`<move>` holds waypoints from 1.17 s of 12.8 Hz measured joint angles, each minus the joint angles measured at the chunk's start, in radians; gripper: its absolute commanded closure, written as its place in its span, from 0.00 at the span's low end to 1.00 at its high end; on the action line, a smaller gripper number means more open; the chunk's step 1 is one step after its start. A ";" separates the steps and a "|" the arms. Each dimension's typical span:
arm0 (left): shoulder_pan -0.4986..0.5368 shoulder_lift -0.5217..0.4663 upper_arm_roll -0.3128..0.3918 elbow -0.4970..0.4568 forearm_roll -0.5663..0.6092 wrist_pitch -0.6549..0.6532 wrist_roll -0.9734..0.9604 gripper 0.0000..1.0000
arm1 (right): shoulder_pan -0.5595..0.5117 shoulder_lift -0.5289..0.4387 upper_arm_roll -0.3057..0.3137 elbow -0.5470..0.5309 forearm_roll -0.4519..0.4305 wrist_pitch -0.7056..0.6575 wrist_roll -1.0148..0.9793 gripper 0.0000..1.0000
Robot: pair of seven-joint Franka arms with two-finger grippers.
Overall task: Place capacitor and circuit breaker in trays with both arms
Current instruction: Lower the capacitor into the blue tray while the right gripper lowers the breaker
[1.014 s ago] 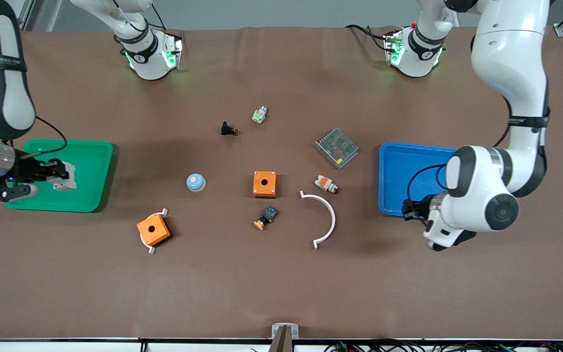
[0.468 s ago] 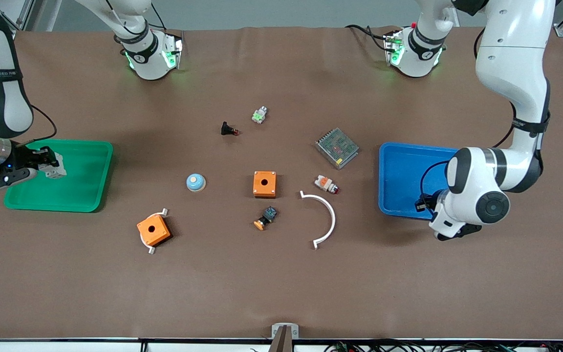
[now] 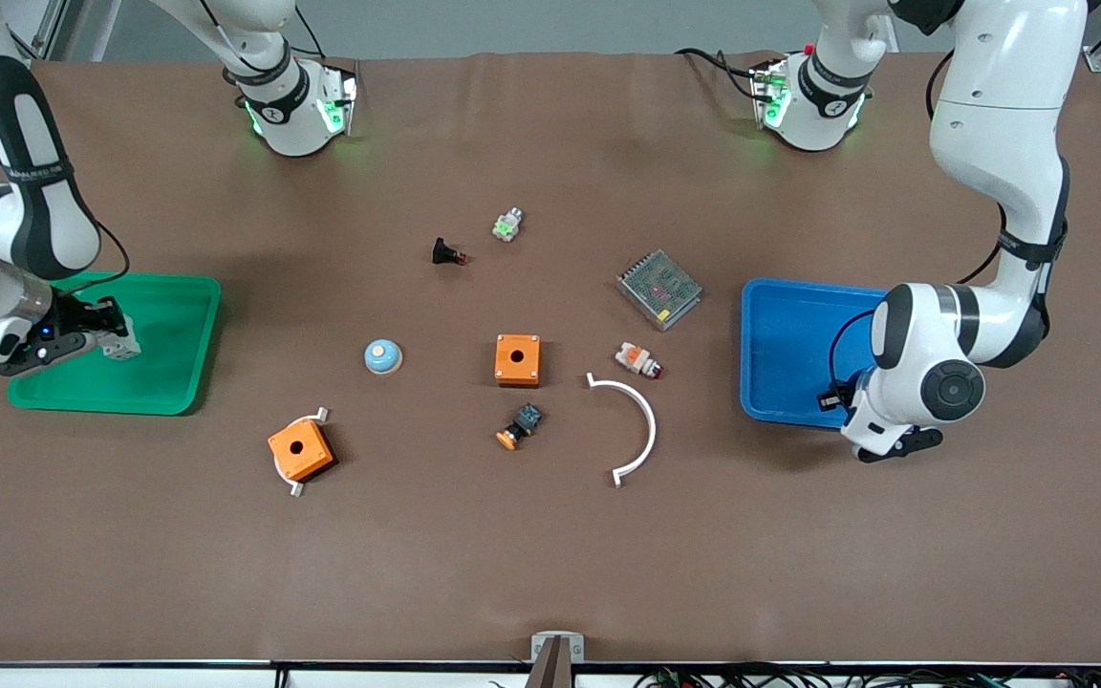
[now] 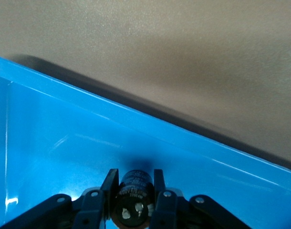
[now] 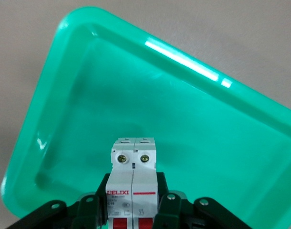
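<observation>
My right gripper (image 5: 134,193) is shut on the circuit breaker (image 5: 134,176), a white block with red toggles. It holds the breaker over the green tray (image 5: 207,143). In the front view the breaker (image 3: 120,339) is over the middle of the green tray (image 3: 168,382). My left gripper (image 4: 134,183) is shut on the capacitor (image 4: 134,191), a small black cylinder, just above the floor of the blue tray (image 4: 64,143), close to its wall. In the front view the left wrist hides it, by the middle of the near edge of the blue tray (image 3: 780,334).
Between the trays lie two orange boxes (image 3: 517,359) (image 3: 300,449), a white curved strip (image 3: 641,420), a metal mesh box (image 3: 659,289), a blue dome (image 3: 382,356), a black button part (image 3: 445,253), a white-and-orange part (image 3: 637,359) and a black-and-blue part (image 3: 520,425).
The left wrist has moved along the blue tray's near edge, away from the table's middle. The right gripper has shifted a little over the green tray, still holding the breaker.
</observation>
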 measured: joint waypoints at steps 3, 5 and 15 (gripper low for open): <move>0.000 -0.016 0.000 -0.008 0.000 0.006 0.048 0.42 | -0.005 0.044 0.003 -0.001 0.000 0.018 -0.002 0.90; 0.001 -0.037 0.000 -0.008 0.000 0.006 0.054 0.35 | -0.004 0.047 0.013 -0.001 0.000 0.020 -0.002 0.88; -0.007 -0.175 -0.011 0.249 0.027 -0.298 0.056 0.00 | 0.014 0.046 0.027 0.020 0.004 -0.010 0.002 0.00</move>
